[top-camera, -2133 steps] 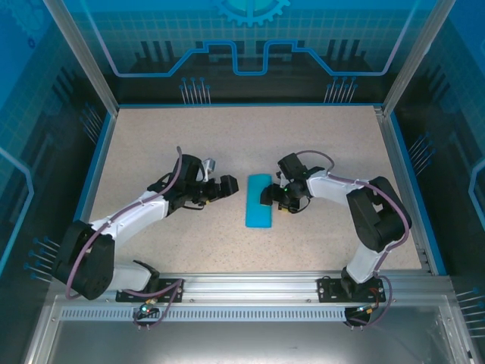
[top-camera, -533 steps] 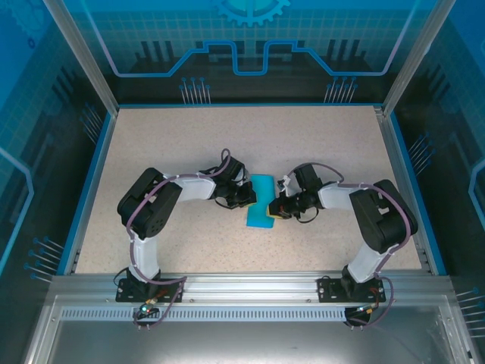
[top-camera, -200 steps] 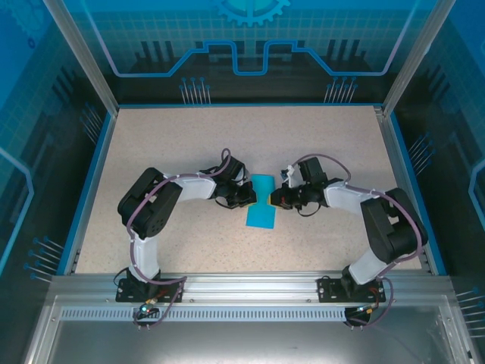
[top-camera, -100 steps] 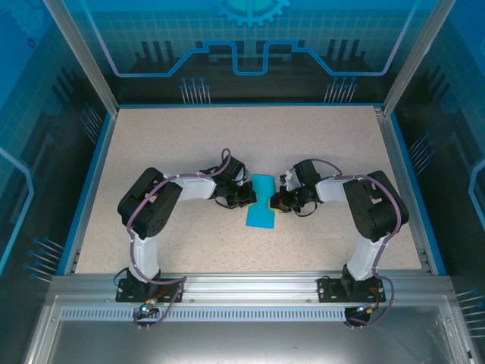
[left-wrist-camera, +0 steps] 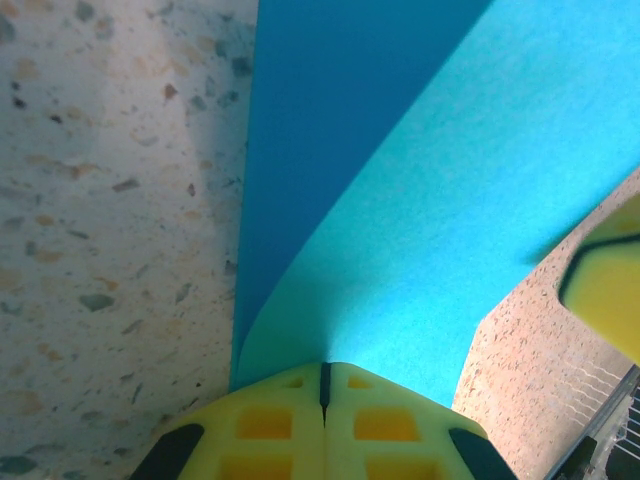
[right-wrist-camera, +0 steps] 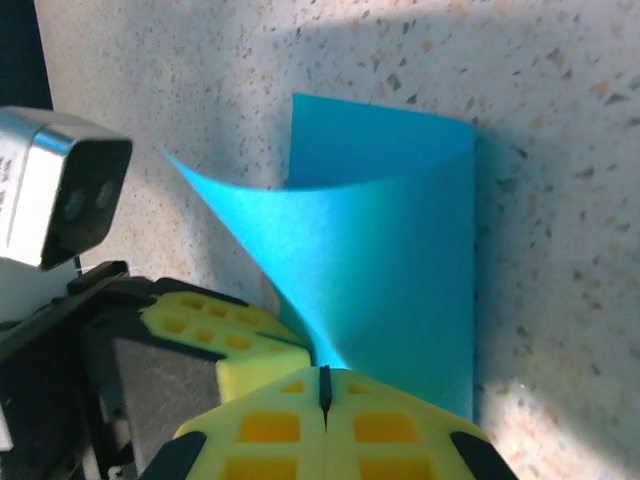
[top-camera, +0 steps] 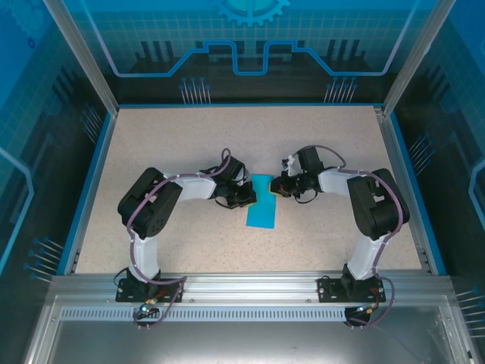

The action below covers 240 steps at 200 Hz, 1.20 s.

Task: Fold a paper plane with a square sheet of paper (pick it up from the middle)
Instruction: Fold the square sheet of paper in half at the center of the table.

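The square sheet of paper (top-camera: 262, 203) is teal-blue and lies doubled over in the middle of the table. Its upper layer (right-wrist-camera: 380, 260) curls up off the darker lower layer (left-wrist-camera: 330, 110). My left gripper (top-camera: 248, 196) is shut, its yellow fingertips (left-wrist-camera: 300, 385) resting on the upper layer's edge. My right gripper (top-camera: 277, 187) is shut too, its tips (right-wrist-camera: 345, 385) against the same layer from the opposite side. I cannot tell whether either one pinches the paper. Each wrist view shows the other gripper's yellow finger (left-wrist-camera: 605, 290) (right-wrist-camera: 235, 330) close by. No paper plane shape is formed.
The speckled beige tabletop (top-camera: 189, 144) is bounded by a blue rim (top-camera: 91, 189) and clear enclosure walls. Both arm bases sit on the metal rail (top-camera: 250, 288) at the near edge. The left wrist camera housing (right-wrist-camera: 65, 185) stands near the paper.
My right gripper has slid along the paper's right edge toward the far end. The left gripper has moved down to the paper, which has stayed put.
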Each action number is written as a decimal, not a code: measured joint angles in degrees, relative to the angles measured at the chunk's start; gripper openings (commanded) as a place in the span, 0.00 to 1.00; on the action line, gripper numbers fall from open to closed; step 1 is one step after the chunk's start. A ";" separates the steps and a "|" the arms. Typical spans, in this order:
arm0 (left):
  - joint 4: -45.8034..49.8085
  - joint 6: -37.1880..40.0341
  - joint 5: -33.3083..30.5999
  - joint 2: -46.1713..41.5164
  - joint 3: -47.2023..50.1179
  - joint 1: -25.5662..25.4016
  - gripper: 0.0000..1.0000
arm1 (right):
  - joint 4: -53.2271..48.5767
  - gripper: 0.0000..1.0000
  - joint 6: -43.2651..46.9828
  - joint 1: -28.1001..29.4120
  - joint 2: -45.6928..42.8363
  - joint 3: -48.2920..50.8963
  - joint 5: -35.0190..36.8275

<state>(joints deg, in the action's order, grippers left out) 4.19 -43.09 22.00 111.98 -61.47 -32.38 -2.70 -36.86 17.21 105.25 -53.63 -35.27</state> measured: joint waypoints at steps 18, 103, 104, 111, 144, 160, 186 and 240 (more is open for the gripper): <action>0.00 0.00 0.02 0.00 0.00 0.00 0.00 | -0.39 0.02 0.50 -0.02 2.19 -0.11 0.70; -0.04 0.13 0.26 0.20 -0.22 0.02 0.00 | -2.03 0.03 1.31 -0.28 3.45 -0.81 1.18; -0.04 0.13 0.26 0.20 -0.22 0.02 0.00 | -2.05 0.03 1.31 -0.28 3.39 -0.81 1.18; -0.04 0.13 0.28 0.20 -0.22 0.02 0.00 | -2.23 0.04 1.25 -0.31 2.78 -0.76 1.09; -0.04 0.13 0.31 0.20 -0.22 0.02 0.00 | -1.22 0.04 0.81 -0.24 -1.62 0.81 -0.28; -0.04 0.13 0.31 0.20 -0.22 0.02 0.00 | -0.39 0.04 0.74 0.02 -2.19 2.29 -0.31; -0.04 0.15 0.33 0.20 -0.22 0.02 0.00 | -0.22 0.03 0.68 0.15 -0.92 5.31 -0.09; -0.02 0.17 0.39 0.26 -0.28 0.07 0.00 | -0.28 0.04 0.63 -0.02 -0.15 5.31 -0.55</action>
<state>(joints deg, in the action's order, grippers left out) 4.16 -42.92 22.39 112.25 -61.76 -32.32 -2.98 -36.23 17.19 105.10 -48.31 -35.81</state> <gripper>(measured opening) 0.048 0.043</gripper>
